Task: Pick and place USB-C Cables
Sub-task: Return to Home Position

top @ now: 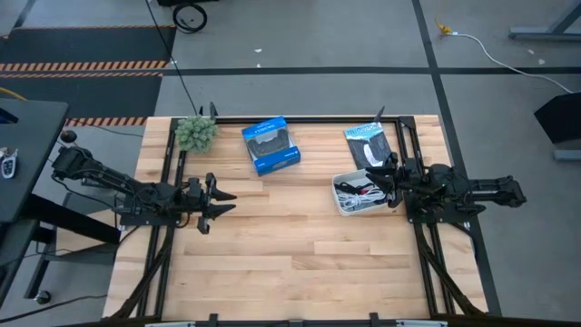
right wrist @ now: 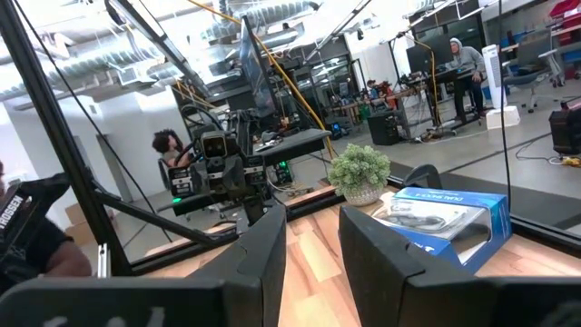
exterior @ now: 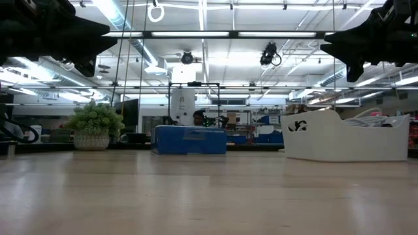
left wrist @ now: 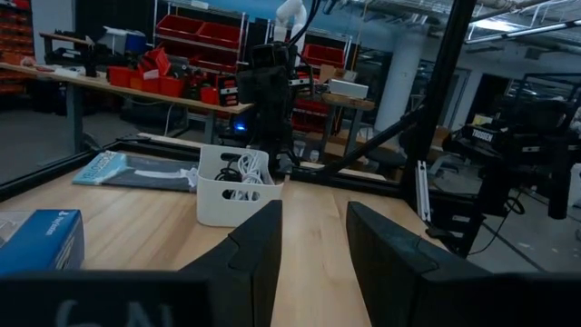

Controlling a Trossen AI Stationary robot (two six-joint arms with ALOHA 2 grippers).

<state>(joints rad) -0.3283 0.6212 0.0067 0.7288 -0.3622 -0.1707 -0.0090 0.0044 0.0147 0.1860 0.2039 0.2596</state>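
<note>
We see USB-C cables (top: pixel 356 190) lying bundled inside white bin (top: pixel 348 205), on right half of worktop (top: pixel 290 263), nearer back edge. Right gripper (top: pixel 390 182) hangs over bin's right rim, fingers apart, gripping nothing. Left gripper (top: pixel 221 200) hangs above left half of worktop, fingers apart too, nothing held. Plant (top: pixel 195 133), blue box (top: pixel 270 145) and flat packet (top: pixel 369 143) along back edge.

Wooden bench (top: pixel 290 254), four items
Potted plant (top: pixel 195 133), blue box (top: pixel 270 146) and black-and-white packet (top: pixel 368 143) along the far edge; white bin (top: pixel 339 193) just beside the packet
</note>
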